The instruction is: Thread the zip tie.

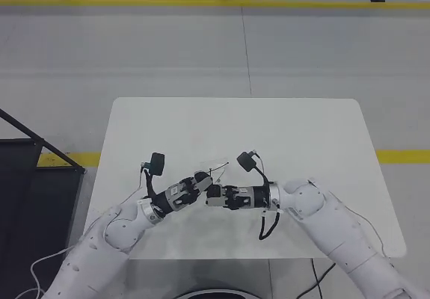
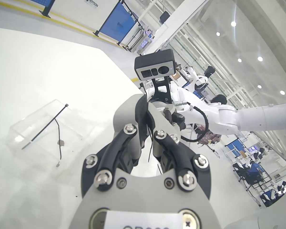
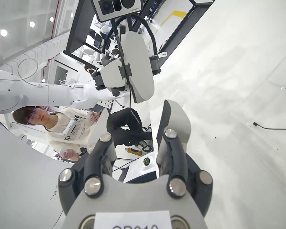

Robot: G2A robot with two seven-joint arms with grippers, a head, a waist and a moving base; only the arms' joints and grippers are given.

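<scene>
Zip tie (image 2: pixel 149 150) and both grippers held above the near-middle of the white table (image 1: pixel 312 134), closer to its near edge than to its far one. Broad white tabletop beyond them toward the far edge and out to either side edge. Dark framed panel (image 1: pixel 5 194) just off the table's left side, its near end close beside the left arm. Nearest neighbour: a clear tray (image 2: pixel 14 129) on the tabletop just past the fingertips on the far side, with a straight tie (image 2: pixel 47 126) and a bent tie (image 2: pixel 59 144) lying at it. Cannot tell whether these sit inside the tray or across its rim.

Left gripper (image 2: pixel 146 103) clamped tight on the zip tie, a thin black strip running between the pads and back toward the wrist. Right gripper (image 3: pixel 135 109) parted, jaws moderately wide, pointed straight at the left gripper's tip. Seen from above, the two tips close together, the right one slightly nearer the table's near edge; cannot tell whether touching.

Hard to make out: the zip tie's head and its free end, both lost among the left fingers (image 2: pixel 131 110) and the black linkage. Right gripper's fingertips mostly hidden behind those fingers in the left wrist view. Tray cut off at the border of the right wrist view.
</scene>
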